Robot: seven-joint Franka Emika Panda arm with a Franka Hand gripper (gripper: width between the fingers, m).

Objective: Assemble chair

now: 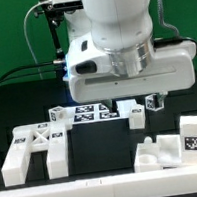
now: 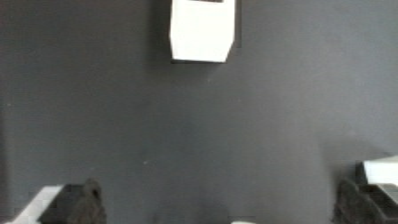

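A broad white blocky plastic frame piece lies flat at the exterior view's left, with small black-and-white square tags on its upper face. At the exterior view's right, nearer the front, sits a chunky white plastic block part, and just beside it an upright white tagged block (whether the two are joined cannot be told). Farther back stands a small white tagged cube. The wrist view shows a short white plastic bar with an angled end, lying alone.
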